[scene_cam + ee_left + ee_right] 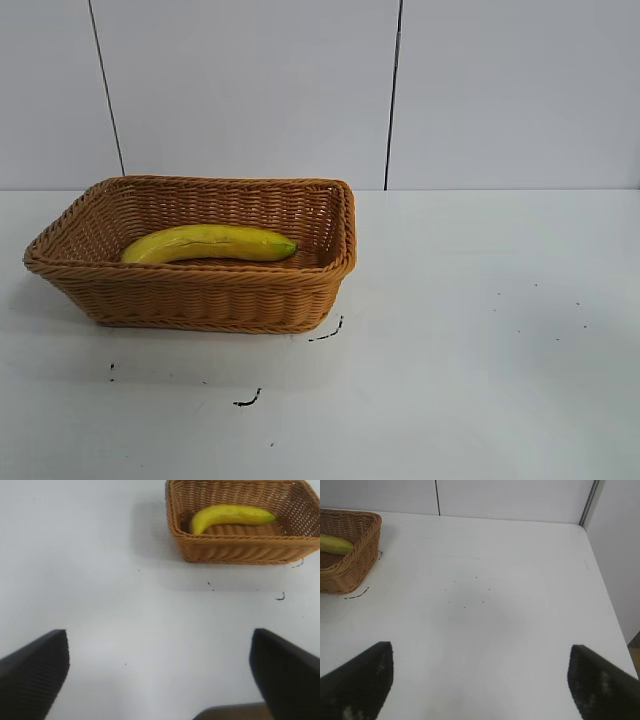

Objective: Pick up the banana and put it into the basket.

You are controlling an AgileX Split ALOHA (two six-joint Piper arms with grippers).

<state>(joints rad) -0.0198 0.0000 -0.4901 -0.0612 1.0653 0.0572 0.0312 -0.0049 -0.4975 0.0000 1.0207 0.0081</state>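
White table (480,350) with black specks, banana (208,243) inside basket (200,295); both hands spread wide.

Yellow, green-tipped banana (208,243); tan-orange woven basket (200,295); white table (480,350)

White table (480,380), small black marks (248,401) on it, white panelled wall (250,90) behind

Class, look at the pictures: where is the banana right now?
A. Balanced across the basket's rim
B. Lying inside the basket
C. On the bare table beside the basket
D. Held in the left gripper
B. The banana lies on the floor of the basket, below its rim, with no gripper near it.
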